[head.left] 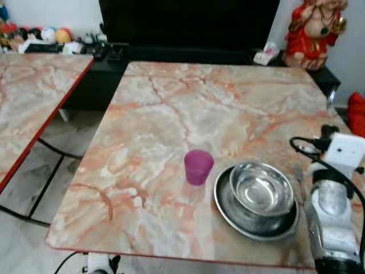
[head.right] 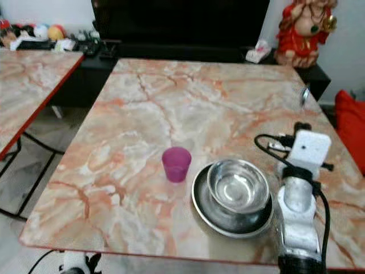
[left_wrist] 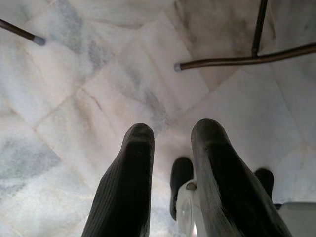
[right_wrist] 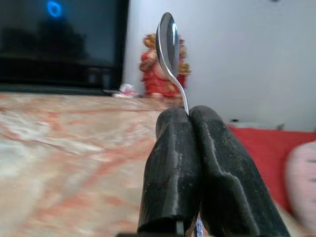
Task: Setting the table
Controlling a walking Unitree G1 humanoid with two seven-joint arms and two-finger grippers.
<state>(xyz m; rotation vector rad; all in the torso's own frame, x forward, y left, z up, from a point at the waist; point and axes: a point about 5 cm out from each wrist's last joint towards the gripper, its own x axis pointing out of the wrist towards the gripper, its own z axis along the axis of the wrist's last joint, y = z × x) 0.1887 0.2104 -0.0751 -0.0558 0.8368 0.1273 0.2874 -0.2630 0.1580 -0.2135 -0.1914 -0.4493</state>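
Gripping spoon (right_wrist: 168,47) by handle, right gripper (right_wrist: 190,118) clamped tight, bowl end beyond fingertips. Plate (head.right: 201,201) with bowl (head.right: 238,185) lay just left of gripper. Best lower spoon flat beside plate, release slowly. Left gripper (left_wrist: 170,143) idle, fingers apart.

**Table setting: items on the marble-patterned table**

Cup (head.left: 198,166): pink, translucent, set upright with its mouth open upward, placed near the front edge of the table (head.left: 171,114), just to the left of the plate and apart from it.

Plate (head.left: 251,220): round, shiny metal, laid flat near the front right of the table.

Bowl (head.left: 262,188): round, shiny metal, upright and empty, seated on the plate, towards its rear.

Spoon (right_wrist: 170,49): shiny metal, held by its handle between black fingers (right_wrist: 173,163), bowl end raised above the table at its right side.
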